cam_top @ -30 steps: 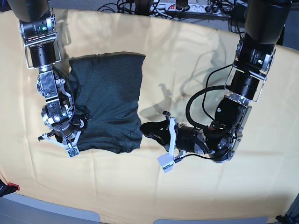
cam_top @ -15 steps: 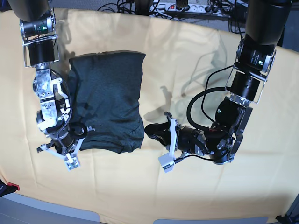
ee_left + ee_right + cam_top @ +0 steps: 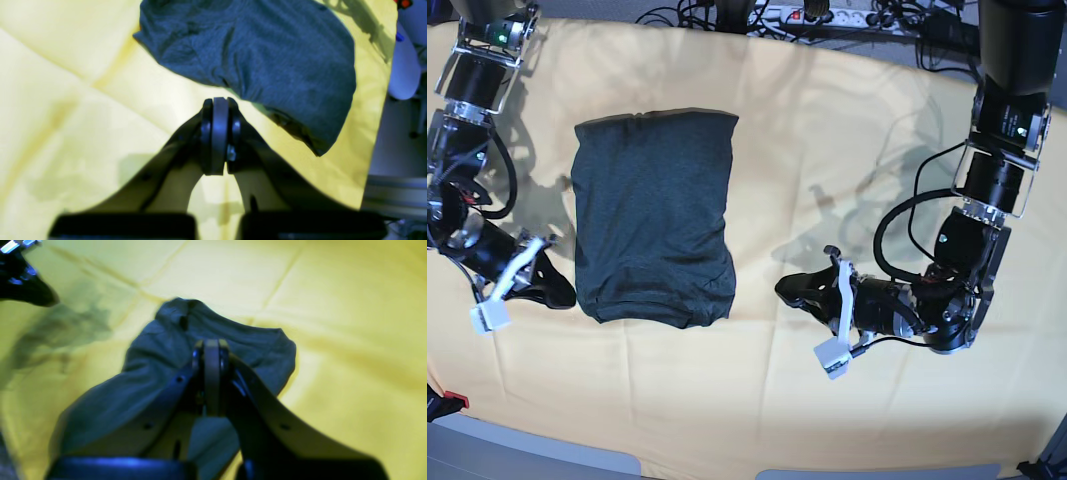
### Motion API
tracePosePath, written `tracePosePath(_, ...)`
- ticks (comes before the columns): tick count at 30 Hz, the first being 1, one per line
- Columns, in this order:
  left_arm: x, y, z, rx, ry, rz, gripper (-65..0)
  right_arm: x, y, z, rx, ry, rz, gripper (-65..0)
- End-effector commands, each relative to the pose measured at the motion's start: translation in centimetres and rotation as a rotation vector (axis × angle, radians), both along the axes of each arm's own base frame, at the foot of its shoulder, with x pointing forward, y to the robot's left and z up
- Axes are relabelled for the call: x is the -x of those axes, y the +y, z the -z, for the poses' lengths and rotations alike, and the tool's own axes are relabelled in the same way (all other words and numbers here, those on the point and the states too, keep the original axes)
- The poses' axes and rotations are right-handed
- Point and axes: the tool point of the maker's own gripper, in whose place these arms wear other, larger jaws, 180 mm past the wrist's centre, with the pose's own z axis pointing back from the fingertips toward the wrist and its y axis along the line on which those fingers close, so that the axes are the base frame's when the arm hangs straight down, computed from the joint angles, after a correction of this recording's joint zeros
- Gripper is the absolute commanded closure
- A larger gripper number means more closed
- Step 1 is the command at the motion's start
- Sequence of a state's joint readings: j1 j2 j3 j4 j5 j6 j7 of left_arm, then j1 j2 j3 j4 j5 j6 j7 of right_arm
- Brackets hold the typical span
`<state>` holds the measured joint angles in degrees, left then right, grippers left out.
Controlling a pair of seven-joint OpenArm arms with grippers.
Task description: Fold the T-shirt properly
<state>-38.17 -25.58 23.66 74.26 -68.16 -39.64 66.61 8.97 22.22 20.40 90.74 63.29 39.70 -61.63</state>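
The T-shirt (image 3: 652, 215) lies folded into a dark charcoal rectangle on the yellow cloth (image 3: 847, 140), left of centre. My right gripper (image 3: 567, 295) is shut, raised by the shirt's front left corner; it does not touch. In the right wrist view the shut jaws (image 3: 208, 346) point across the shirt (image 3: 240, 340). My left gripper (image 3: 787, 290) is shut and empty, above the cloth to the right of the shirt and apart from it. In the left wrist view its tips (image 3: 217, 103) sit just short of the shirt (image 3: 267, 56).
The yellow cloth covers the whole table and has creases. A power strip (image 3: 812, 14) and cables lie along the back edge. A small red object (image 3: 454, 402) sits at the front left corner. The grey table edge (image 3: 537, 455) runs along the front.
My right gripper has lifted off the shirt's left edge and swung out to the left. My left gripper has drawn back to the right, away from the shirt's front right corner.
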Motion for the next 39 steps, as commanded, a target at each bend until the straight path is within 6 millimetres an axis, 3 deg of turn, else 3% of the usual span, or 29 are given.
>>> tracePosePath(1, -0.2, -0.3, -2.5, 0.043, -0.061, 0.018, 0.0, -0.1, -0.4, -2.7, -0.038, -0.073, -0.008, 0.0)
tracePosePath(4, 2.2, -0.2, -2.3, 0.009, -0.094, 0.076, 0.0, 2.1, -0.9, -3.2, -0.067, -0.063, -0.022, 0.0)
tracePosePath(11, 7.5, 0.7, 0.0, -0.068, -0.112, 0.139, 0.0, 7.6, -1.0, -3.9, 0.073, -0.088, -0.02, 0.0)
tracePosePath(14, 8.0, 1.6, -0.2, -0.04, -0.117, 0.091, 0.0, 10.0, -1.1, -4.0, 0.13, -0.087, -0.008, 0.0)
tracePosePath(19, 7.6, 5.0, -2.0, 0.019, -0.159, -0.082, 0.0, 13.5, -2.1, -4.0, 0.213, -0.062, 0.037, 0.0)
tracePosePath(23, 9.2, 6.7, -3.1, 0.051, -0.191, -0.152, 0.0, 16.0, -3.2, -4.0, 0.273, -0.028, 0.069, 0.0)
tracePosePath(27, 12.2, 8.1, -2.9, 0.016, -0.179, -0.21, 0.0, 18.5, -4.2, -3.7, 0.325, 0.022, 0.109, 0.0)
tracePosePath(34, 18.7, 10.7, -2.0, -0.072, -0.073, -0.258, 0.0, 23.8, -4.3, -2.1, 0.246, 0.182, 0.158, 0.0)
tracePosePath(39, 23.4, 12.7, -1.5, -0.183, 0.019, -0.3, 0.0, 28.4, -6.8, -0.8, 0.307, 0.35, 0.265, 0.0)
